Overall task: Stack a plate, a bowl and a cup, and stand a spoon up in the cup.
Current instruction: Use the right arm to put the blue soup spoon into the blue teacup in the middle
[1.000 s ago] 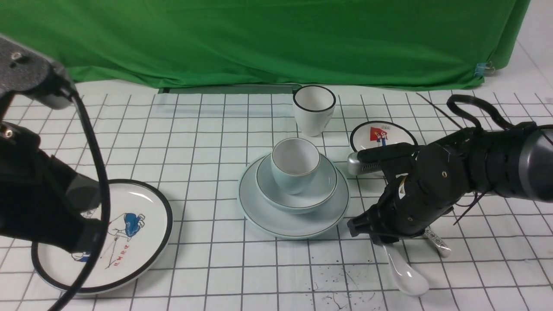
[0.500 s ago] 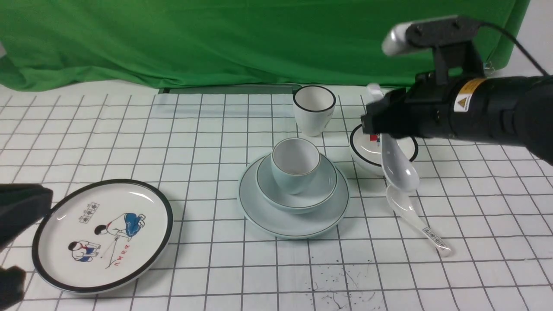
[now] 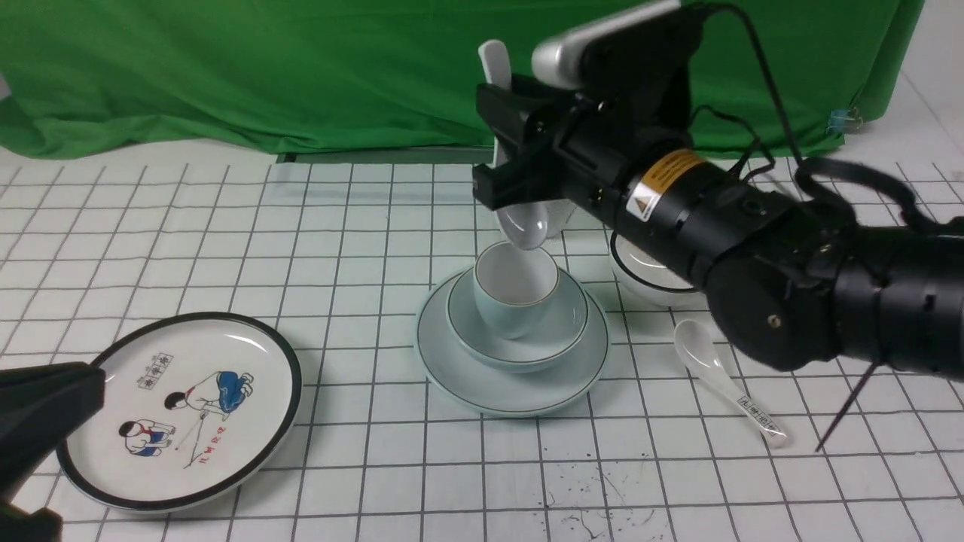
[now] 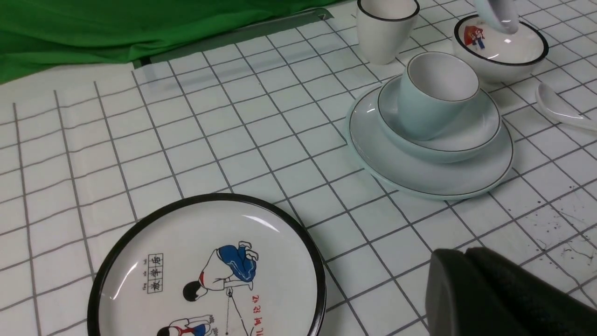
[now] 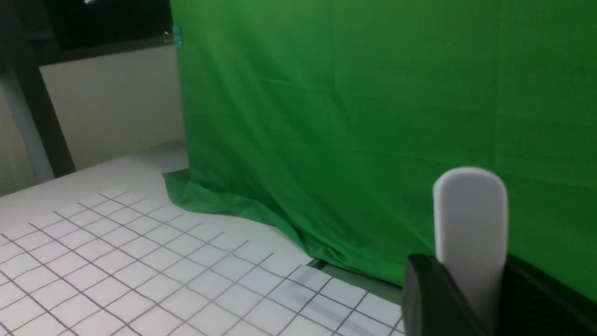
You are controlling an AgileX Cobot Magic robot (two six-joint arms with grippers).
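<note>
Gridded white surface (image 3: 339, 248), green cloth (image 3: 301, 68) along its far edge. Item 1, far left and near: left claw (image 3: 45, 406), black, its pads pressed together on nothing, hanging beside item 2. Item 2: black-rimmed white plate (image 3: 181, 410) with cartoon children, flat on the surface, well apart from the stack. Item 3, centre: the plate (image 3: 512, 391), pale blue-green with a thin dark rim line, flat on the surface. Item 4: the bowl (image 3: 561, 331), same colour, seated in the plate. Item 5: the cup (image 3: 512, 301), squat, white inside, upright in the bowl. Item 6: the spoon (image 3: 525, 226), plain glossy white, held upright with its scoop down, in the air just over the cup's mouth and clear of it in the left wrist view. Item 7: right claw (image 3: 506, 150), clamped on the spoon's handle, whose rounded end sticks up past the fingers (image 5: 433, 298). Item 8: tall black-rimmed white cup (image 4: 387, 28), behind the stack, largely hidden by the right arm in the front view. Item 9, right of the stack: small black-rimmed bowl (image 3: 648, 271) with a red picture. Item 10: white spoon (image 3: 723, 376) with black print on its handle, lying flat, nearer than item 9.
</note>
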